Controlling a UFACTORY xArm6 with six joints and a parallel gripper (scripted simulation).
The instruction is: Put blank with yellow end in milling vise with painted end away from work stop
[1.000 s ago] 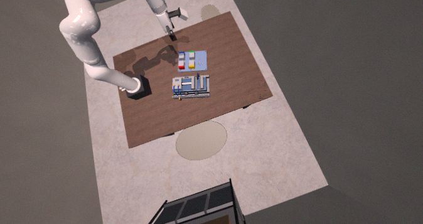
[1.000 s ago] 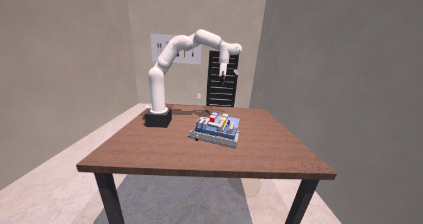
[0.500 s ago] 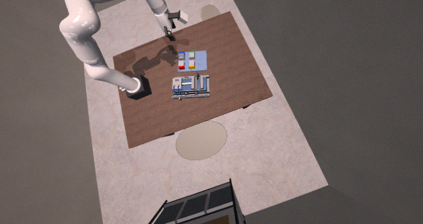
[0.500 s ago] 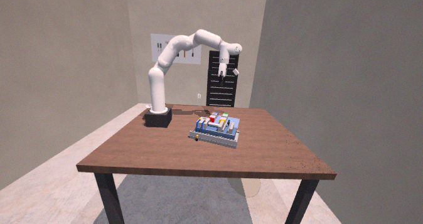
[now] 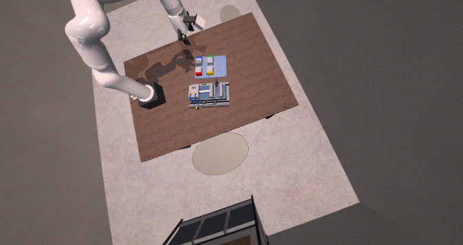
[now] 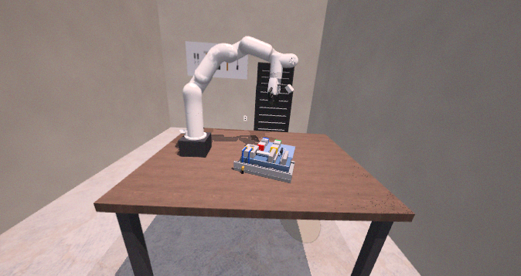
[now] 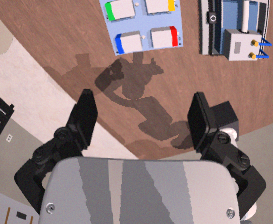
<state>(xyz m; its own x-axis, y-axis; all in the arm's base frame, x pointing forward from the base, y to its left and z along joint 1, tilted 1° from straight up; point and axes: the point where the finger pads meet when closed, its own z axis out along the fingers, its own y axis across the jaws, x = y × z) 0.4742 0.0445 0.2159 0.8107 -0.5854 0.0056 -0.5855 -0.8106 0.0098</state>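
Observation:
The blank with the yellow end lies on the blue infeed plate, its painted end toward the vise. The green-ended, blue-ended and red-ended blanks lie there too. In the vise, the fixed jaw stands apart from the moving jaw, with no blank between them. The dark work stop is at their plate-side end. My gripper is open and empty, high above the plate's far side.
The vise's hosed block stands at the end toward the arm's dark base. The raised vise jaws stand close beside the infeed plate. The brown table surrounds both. A black cabinet stands behind the table.

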